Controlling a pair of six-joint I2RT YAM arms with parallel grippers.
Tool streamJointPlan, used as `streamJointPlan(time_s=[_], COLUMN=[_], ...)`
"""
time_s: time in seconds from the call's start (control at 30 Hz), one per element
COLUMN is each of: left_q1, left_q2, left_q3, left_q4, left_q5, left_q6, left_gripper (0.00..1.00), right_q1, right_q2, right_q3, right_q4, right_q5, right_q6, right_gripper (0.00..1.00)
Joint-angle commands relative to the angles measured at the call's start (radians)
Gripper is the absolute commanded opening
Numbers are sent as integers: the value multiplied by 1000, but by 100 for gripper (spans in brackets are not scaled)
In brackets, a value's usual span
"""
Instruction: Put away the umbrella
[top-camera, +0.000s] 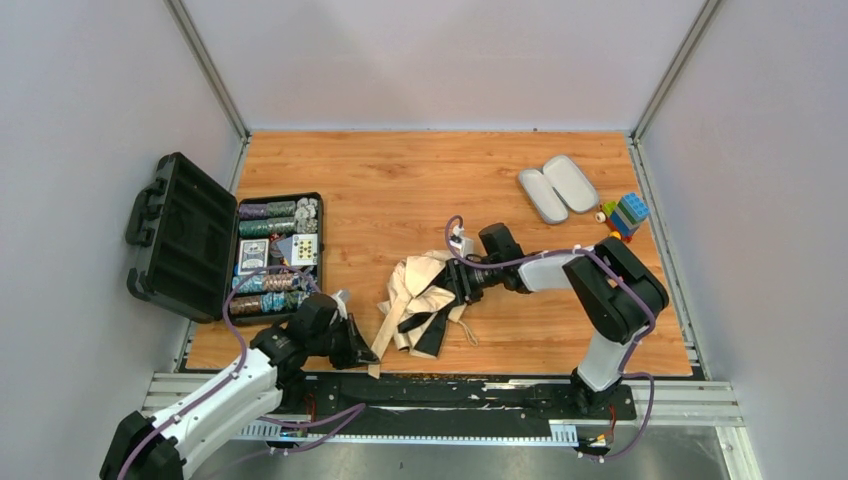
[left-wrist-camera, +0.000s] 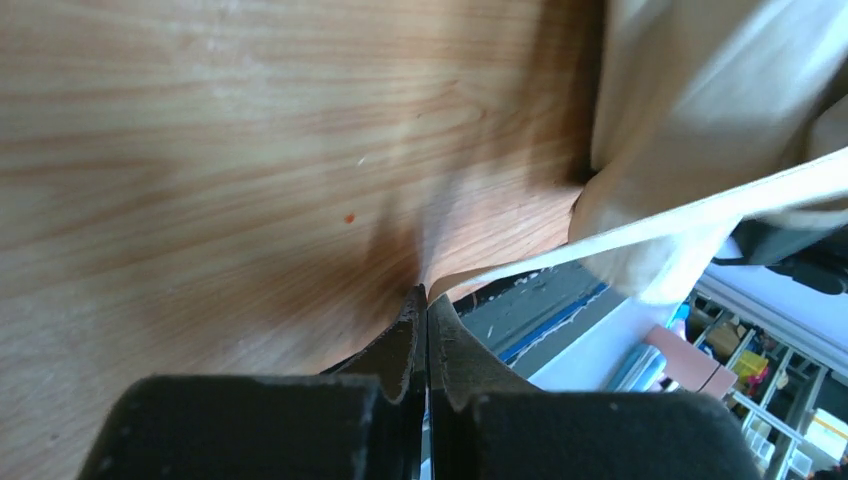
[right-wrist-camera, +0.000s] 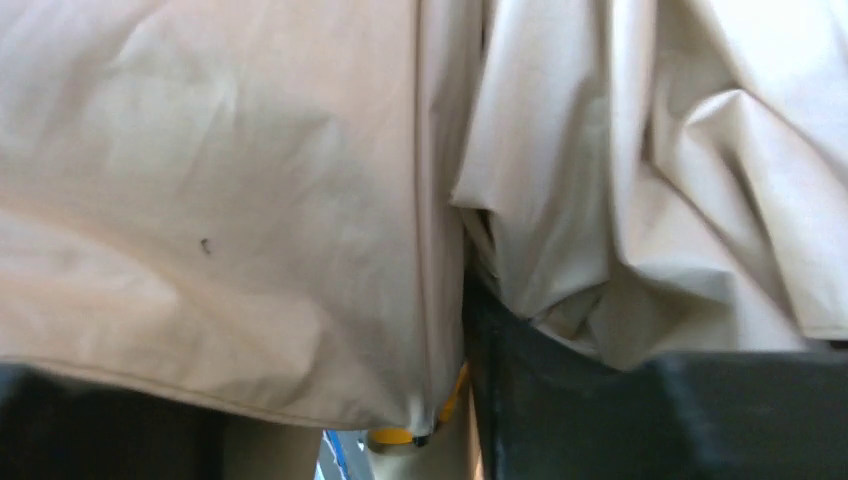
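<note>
White panels wall in a wooden table (top-camera: 420, 180), and the arms are bolted along its near edge. Closest to me, the left gripper (left-wrist-camera: 427, 296) sits low at the near-left. Its jaws are pressed tight together, and a thin hem (left-wrist-camera: 620, 225) of beige cloth runs right into their tips, so it looks nipped there.

Just beyond it, in the middle of the table, the umbrella (top-camera: 418, 290) lies collapsed but loose. Its fabric is sprawled, with black parts showing underneath. Its length runs roughly from the near-left corner, where the left gripper is, away toward the far-right.

At that farther end the right gripper (top-camera: 463, 282) reaches in from the right, buried against the cloth. From its own camera I see only folds draped over dark fingers (right-wrist-camera: 600, 410), so I can't tell whether it has a hold on anything.

So the umbrella lies between the two grippers, one at each end of its long axis, and neither has to travel to reach it.

Farther off are an open black chip case (top-camera: 180, 235) on the left and a pale oval case (top-camera: 558, 188) and toy blocks (top-camera: 628, 213) at the far right.
</note>
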Motion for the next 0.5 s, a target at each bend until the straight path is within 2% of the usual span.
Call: streamJointPlan(time_s=[0.0, 0.2, 0.47], left_q1=[-4, -5, -5], left_q2=[34, 119, 159], left_q3=[0, 42, 53], left_q4=[129, 123, 139], left_q5=[6, -59, -73], left_q6=[8, 64, 77], left_gripper=[0, 0, 0], right_q1=[-13, -15, -32], right_q2=[-19, -190, -410], right_q3=[58, 105, 172], right_q4=[-157, -435, -708], right_q5=[197, 367, 501], right_q6=[12, -86, -177], right_gripper=[61, 85, 88])
